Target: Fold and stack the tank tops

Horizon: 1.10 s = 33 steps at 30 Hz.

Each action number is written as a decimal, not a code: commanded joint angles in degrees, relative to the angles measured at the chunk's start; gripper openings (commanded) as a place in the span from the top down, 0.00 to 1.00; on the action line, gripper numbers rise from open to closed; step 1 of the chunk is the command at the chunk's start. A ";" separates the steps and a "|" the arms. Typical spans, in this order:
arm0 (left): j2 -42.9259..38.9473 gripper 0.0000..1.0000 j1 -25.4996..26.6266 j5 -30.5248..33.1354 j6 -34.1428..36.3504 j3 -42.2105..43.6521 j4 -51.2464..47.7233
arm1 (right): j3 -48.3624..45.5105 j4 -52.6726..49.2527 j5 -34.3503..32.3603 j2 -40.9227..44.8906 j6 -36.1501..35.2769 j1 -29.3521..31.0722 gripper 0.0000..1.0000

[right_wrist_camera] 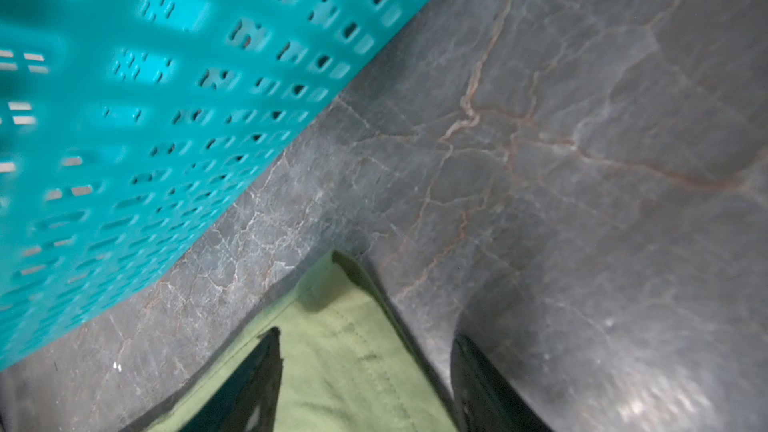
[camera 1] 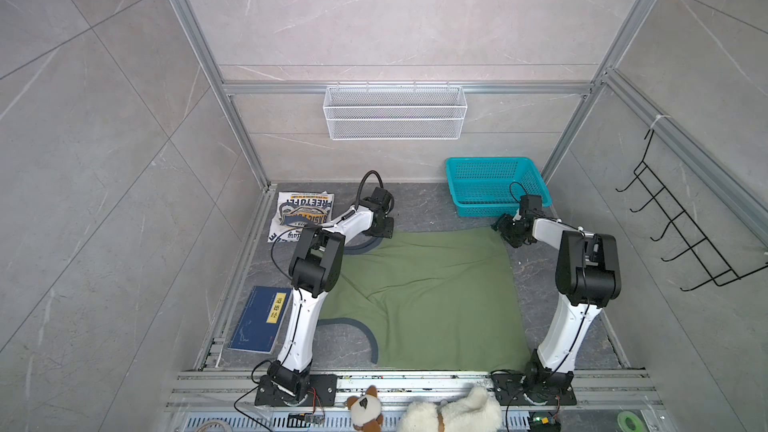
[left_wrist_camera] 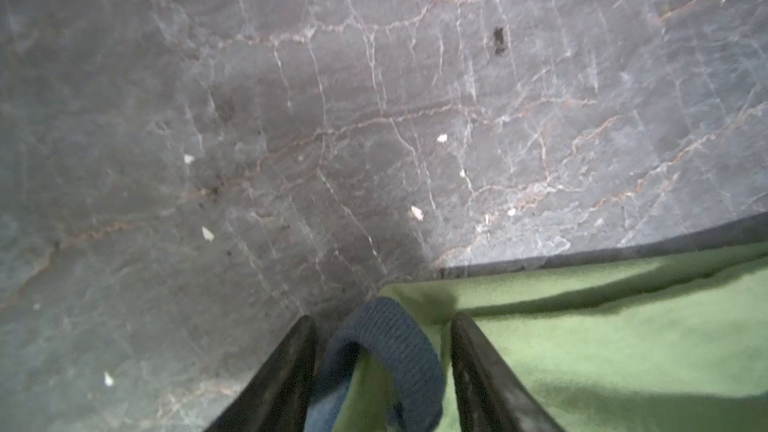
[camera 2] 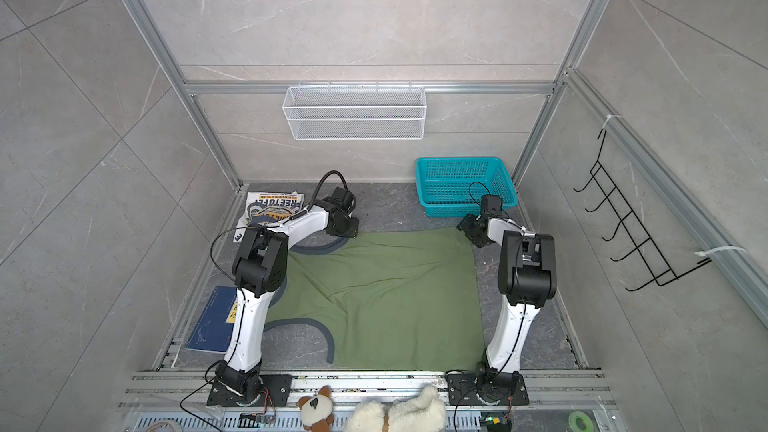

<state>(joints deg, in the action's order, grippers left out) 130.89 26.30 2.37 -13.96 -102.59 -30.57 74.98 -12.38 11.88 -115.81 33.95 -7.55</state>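
Left wrist view: my left gripper (left_wrist_camera: 382, 322) has its jaws apart, straddling the navy ribbed strap (left_wrist_camera: 395, 347) of the olive tank top (left_wrist_camera: 602, 347); nothing pinched that I can see
Right wrist view: my right gripper (right_wrist_camera: 365, 334) is spread too, over the stitched hem corner (right_wrist_camera: 345, 309), just beside the teal basket (right_wrist_camera: 124, 118)
Whereabouts: olive one spread flat mid-table, plain side up; white tank top (camera 1: 301, 214) folded at the far left corner, print up
Step, my guess: take both far corners and fold towards me
Doing it well: go low, bite every layer, close both sides together, lift evenly, keep that edge taut
Materials: soft matte knit, shallow diagonal wrinkle; thick curling ribbed trim; smooth veined table (left_wrist_camera: 374, 118); rigid perforated plastic
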 commanded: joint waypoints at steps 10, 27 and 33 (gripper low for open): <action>0.79 0.72 -0.29 -4.43 -0.79 -2.04 0.79 | 1.20 0.77 4.82 -5.15 2.82 0.92 0.50; -5.03 0.97 -0.29 -6.21 -2.53 4.07 4.31 | -3.97 3.66 2.69 -0.29 3.62 1.53 1.00; -9.27 1.00 -0.30 -5.14 -3.44 7.66 7.06 | -7.80 4.74 -2.37 7.46 2.37 1.49 1.00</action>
<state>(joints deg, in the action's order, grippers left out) 127.13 26.22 -3.14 -16.51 -96.01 -25.34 68.53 -7.66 13.43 -112.97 37.95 -6.33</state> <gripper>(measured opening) 0.079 0.045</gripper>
